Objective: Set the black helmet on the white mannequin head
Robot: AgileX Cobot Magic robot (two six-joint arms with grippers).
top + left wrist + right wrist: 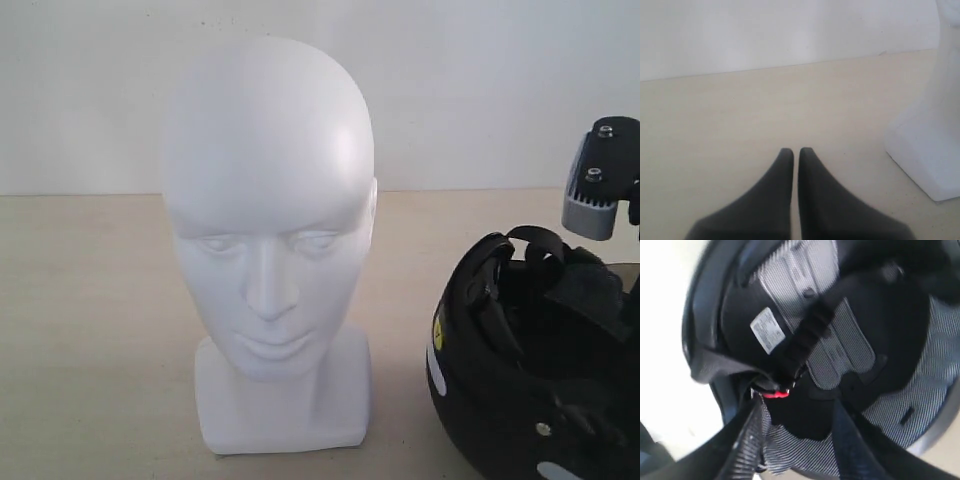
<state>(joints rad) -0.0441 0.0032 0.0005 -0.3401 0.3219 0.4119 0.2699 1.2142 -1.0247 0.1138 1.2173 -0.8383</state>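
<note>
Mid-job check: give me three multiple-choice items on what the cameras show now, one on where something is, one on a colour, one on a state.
1. In the exterior view, where is the black helmet relative to the white mannequin head?
A. On top of it
B. To its right, not on it
C. Behind it

2. What colour is the small clip on the strap inside the helmet?
A. Green
B. Red
C. Blue

3. How do the left gripper's fingers stand?
A. Spread wide
B. Clamped on the head's base
C. Close together, holding nothing

Answers:
1 B: the helmet is at the lower right and the head is bare.
2 B: the right wrist view shows a red piece at the strap.
3 C: the left wrist view shows only a sliver between them, with nothing in it.
</note>
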